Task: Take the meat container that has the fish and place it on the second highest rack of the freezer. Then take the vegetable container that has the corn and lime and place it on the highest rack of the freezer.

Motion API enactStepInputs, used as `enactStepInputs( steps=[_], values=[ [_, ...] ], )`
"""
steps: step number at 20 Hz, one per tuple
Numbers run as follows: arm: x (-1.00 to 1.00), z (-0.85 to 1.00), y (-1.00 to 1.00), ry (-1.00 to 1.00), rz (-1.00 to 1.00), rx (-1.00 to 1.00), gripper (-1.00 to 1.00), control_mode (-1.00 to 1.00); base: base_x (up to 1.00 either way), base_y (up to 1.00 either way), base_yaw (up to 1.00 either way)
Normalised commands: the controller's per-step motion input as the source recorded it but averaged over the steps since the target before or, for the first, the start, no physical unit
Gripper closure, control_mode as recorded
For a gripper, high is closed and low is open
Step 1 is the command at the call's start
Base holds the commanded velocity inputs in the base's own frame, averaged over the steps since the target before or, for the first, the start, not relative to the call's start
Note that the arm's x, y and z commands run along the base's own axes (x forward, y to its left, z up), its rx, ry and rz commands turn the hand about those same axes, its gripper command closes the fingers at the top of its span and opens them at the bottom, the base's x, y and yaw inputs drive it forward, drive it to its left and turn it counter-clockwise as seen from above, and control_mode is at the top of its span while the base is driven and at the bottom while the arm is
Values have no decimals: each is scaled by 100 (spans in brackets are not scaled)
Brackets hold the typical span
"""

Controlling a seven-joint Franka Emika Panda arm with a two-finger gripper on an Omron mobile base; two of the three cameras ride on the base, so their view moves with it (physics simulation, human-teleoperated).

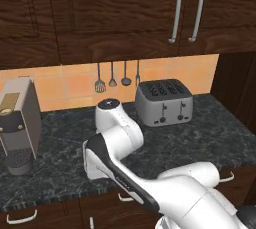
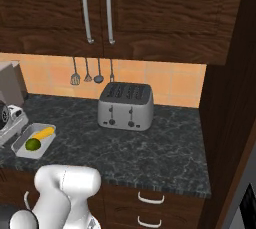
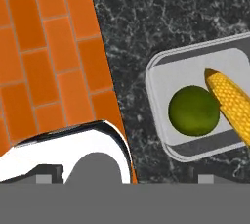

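Observation:
A light-grey vegetable container [image 2: 22, 147] lies on the dark stone counter near its front left. It holds a yellow corn [image 2: 43, 133] cob and a round green lime [image 2: 33, 144]. In the hand view the same container [image 3: 158, 78] sits right of centre, with the lime [image 3: 194, 111] beside the corn [image 3: 232, 101]. My gripper [image 3: 128, 178] looks straight down at the counter's front edge, left of the container. Its jaws are open wide and hold nothing. The meat container with the fish and the freezer are out of view.
A silver toaster [image 2: 125, 106] stands at the back of the counter [image 2: 165, 148], under hanging utensils [image 2: 87, 72]. A coffee machine [image 1: 19, 123] stands at the left end. Dark wood cabinets [image 1: 115, 13] hang above. Orange floor tiles [image 3: 44, 47] lie beyond the counter edge.

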Motion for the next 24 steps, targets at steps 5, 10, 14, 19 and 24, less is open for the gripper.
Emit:
enactStepInputs(
  steps=[5,10,14,19,24],
  values=[
    [14,-79,23,-1,8,0,-100,-100,0,0,0],
    [8,-30,25,0,2,0,-100,-100,0,0,0],
    [38,-22,17,0,2,0,-100,-100,0,0,0],
    [7,-15,11,1,1,0,-100,-100,0,0,0],
    [1,-34,0,1,2,0,-100,-100,0,0,0]
  ],
)
